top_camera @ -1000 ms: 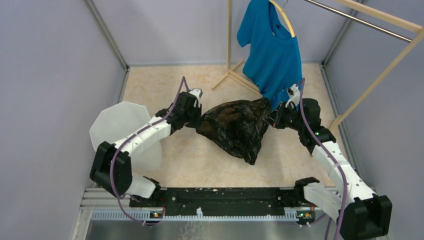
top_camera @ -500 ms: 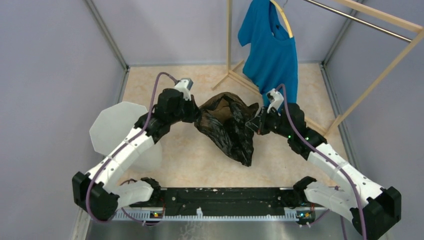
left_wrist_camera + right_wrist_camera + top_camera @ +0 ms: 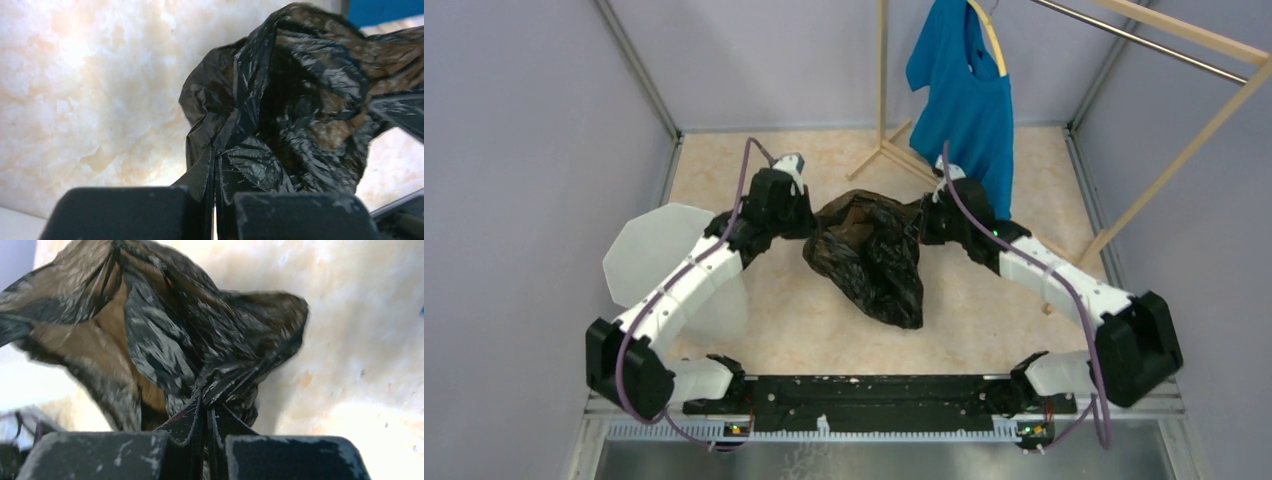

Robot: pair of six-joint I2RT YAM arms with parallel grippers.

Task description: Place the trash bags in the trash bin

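1. At the left of the frame, the trash bin (image 3: 656, 248) is sitting beneath the left arm, apart from the bag.
2. At centre, the left pincer (image 3: 811, 228) is clenching one edge of the trash bags (image 3: 869, 262), which are sagging over the bench (image 3: 814, 325).
3. Right of centre, the right pincer (image 3: 924, 226) is clamping the opposite edge; pulling apart is risking a tear or a slip.

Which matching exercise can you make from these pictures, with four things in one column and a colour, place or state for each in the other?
Things:
1. trash bag
2. trash bin
3. T-shirt
4. left gripper

Descriptions:
a. blue, hanging at the back
b. shut on black plastic
c. black, crinkled, glossy
d. white, at the left side

Pairs: 1-c; 2-d; 3-a; 4-b
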